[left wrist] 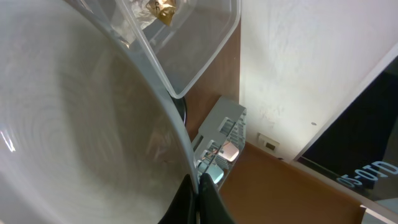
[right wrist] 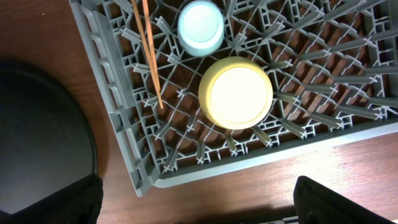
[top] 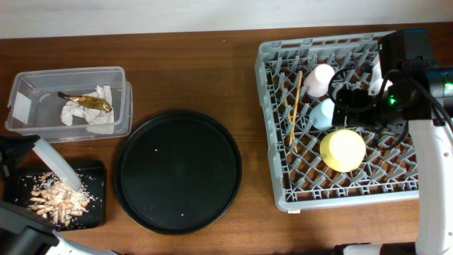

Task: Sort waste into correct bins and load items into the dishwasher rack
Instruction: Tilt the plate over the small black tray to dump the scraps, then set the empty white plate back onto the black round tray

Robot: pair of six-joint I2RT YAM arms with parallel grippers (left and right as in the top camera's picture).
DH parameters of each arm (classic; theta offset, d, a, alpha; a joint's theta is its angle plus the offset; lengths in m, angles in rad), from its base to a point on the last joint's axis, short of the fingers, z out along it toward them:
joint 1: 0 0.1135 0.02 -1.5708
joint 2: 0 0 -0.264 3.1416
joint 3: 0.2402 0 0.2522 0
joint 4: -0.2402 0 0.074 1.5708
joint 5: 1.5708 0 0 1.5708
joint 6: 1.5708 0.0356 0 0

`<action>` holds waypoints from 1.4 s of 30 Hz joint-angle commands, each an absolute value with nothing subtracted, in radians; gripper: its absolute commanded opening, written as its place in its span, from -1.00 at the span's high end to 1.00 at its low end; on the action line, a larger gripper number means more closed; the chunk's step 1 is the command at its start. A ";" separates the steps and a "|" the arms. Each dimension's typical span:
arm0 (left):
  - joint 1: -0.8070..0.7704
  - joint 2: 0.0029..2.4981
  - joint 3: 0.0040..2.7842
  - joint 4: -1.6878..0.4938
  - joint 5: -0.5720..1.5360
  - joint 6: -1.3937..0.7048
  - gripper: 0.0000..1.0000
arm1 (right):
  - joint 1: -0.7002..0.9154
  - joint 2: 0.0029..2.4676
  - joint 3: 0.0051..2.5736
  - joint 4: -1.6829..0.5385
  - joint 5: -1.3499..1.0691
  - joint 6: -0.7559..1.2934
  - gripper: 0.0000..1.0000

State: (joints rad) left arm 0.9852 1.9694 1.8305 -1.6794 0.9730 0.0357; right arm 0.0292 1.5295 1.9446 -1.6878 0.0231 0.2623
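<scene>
The left gripper [left wrist: 198, 198] looks pinched on the rim of the pale grey plate [top: 58, 165], tilted over the flat black tray [top: 97, 176], and the dishwasher rack [top: 269, 106] lies well to its right past the round black tray [top: 178, 171], beneath the empty, wide-spread right gripper [right wrist: 199, 208].

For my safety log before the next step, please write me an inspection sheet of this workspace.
Surface: brown wooden table.
Job's things: napkin with gold wrapper in clear box; food scraps on flat black tray; pink cup, light-blue cup, yellow bowl and chopsticks in dishwasher rack; grey plate tilted over the scraps.
Clutter: round black tray, a few white specks.
Grippers: left pincer shut on the plate's rim; right pincer open, empty, above the rack's edge.
Cables: black cable on the right arm.
Surroundings: white wall.
</scene>
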 commanded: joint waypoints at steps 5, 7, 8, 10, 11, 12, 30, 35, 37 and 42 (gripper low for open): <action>0.999 1.962 1.826 -1.650 1.010 0.054 0.98 | 0.025 1.517 1.942 -1.688 0.038 0.271 -0.97; 0.999 1.965 1.820 -1.687 1.036 0.070 0.98 | 0.025 1.516 1.942 -1.688 0.038 0.271 -0.97; 1.001 1.966 1.820 -1.626 1.086 0.095 0.98 | 0.025 1.516 1.942 -1.688 0.038 0.271 -0.97; 1.000 1.974 1.820 -1.597 1.113 0.092 0.98 | 0.025 1.517 1.942 -1.688 0.038 0.271 -0.97; 1.003 1.978 1.820 -1.663 1.137 0.134 0.98 | 0.025 1.517 1.942 -1.688 0.038 0.271 -0.96; 1.005 1.979 1.818 -1.641 1.162 0.194 0.98 | 0.025 1.517 1.942 -1.688 0.038 0.271 -0.97; 0.873 1.696 1.539 -1.689 0.900 0.041 0.98 | 0.025 1.518 1.942 -1.688 0.038 0.271 -0.97; 0.639 1.549 1.441 -1.670 0.881 0.037 0.98 | 0.025 1.518 1.942 -1.688 0.038 0.271 -0.97; 0.520 1.525 1.441 -1.621 0.831 -0.020 0.98 | 0.025 1.518 1.942 -1.688 0.038 0.271 -0.97; 0.149 1.517 1.441 -1.457 0.562 -0.249 0.98 | 0.025 1.518 1.942 -1.688 0.038 0.271 -0.97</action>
